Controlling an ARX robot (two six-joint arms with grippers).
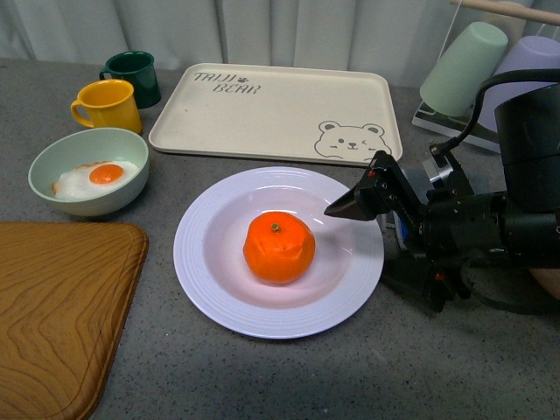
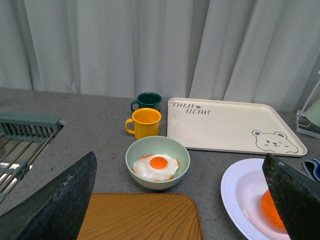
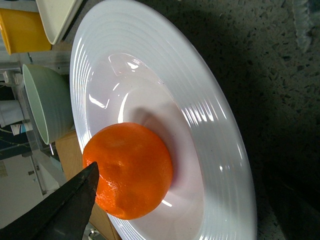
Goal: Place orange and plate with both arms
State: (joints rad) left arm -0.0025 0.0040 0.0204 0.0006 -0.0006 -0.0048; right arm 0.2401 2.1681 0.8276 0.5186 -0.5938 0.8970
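Note:
The orange (image 1: 279,248) sits in the middle of the white ridged plate (image 1: 198,255) on the grey counter, stem spot up. My right gripper (image 1: 354,210) hovers over the plate's right rim, open and holding nothing, one dark finger pointing toward the fruit and a little apart from it. In the right wrist view the orange (image 3: 132,170) rests in the plate's well (image 3: 210,115), with one fingertip (image 3: 60,210) close beside it. My left gripper (image 2: 179,155) is open and empty, off to the left of the plate (image 2: 240,195); the orange (image 2: 270,210) peeks from behind its right finger.
A beige bear-printed tray (image 1: 271,109) lies behind the plate. A pale green bowl (image 1: 87,171) with a fried egg, a yellow mug (image 1: 107,105) and a dark green mug (image 1: 133,77) stand at the left. A wooden board (image 1: 57,306) fills the near left. Upturned cups (image 1: 464,57) stand back right.

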